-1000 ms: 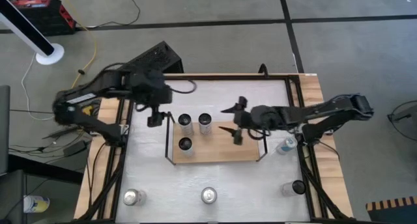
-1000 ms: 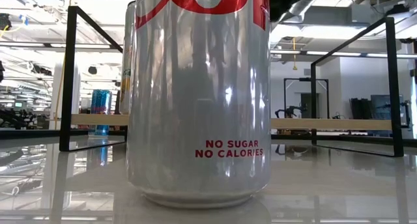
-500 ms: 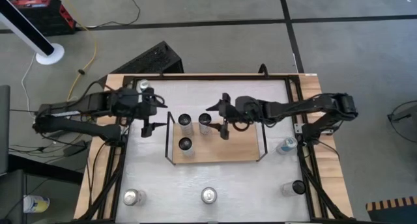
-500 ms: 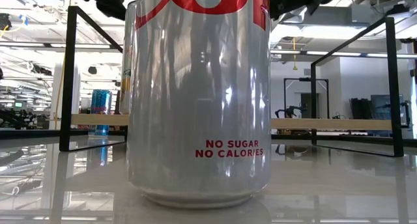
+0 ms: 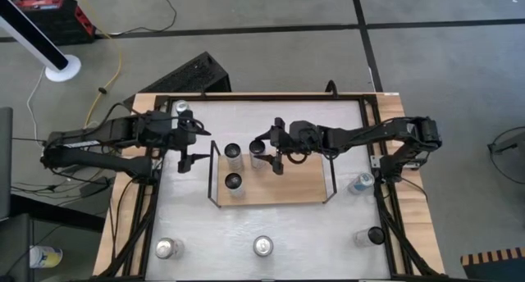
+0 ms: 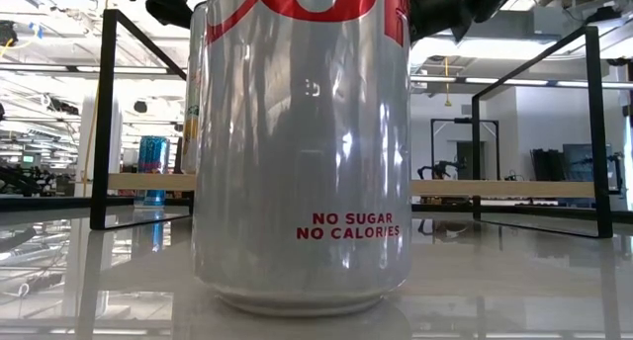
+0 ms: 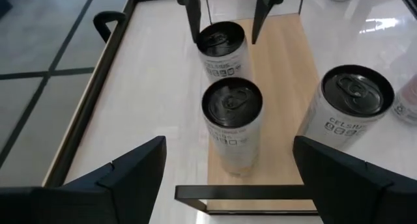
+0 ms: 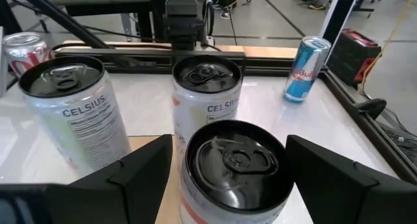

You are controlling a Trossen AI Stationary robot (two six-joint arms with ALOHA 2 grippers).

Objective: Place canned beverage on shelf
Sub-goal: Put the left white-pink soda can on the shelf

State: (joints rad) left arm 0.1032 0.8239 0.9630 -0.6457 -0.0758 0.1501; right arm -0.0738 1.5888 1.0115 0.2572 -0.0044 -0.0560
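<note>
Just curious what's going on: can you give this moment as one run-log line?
shelf: three cans | right tool: open, around back-right can | left tool: open, empty, beside shelf | table front: three cans waiting

Around your table: grey concrete floor (image 5: pixel 246 52) crossed by dark seam lines (image 5: pixel 369 52). White fan stand (image 5: pixel 61 67) far left, red-black box (image 5: pixel 49 11) beside it (yellow cable trailing). Far room: bright ceiling lights (image 6: pixel 514 43), white columns.

Bright even overhead light; glare streaks on table (image 6: pixel 514 281); near can (image 6: pixel 302 152) sharp, soft shadows.
</note>
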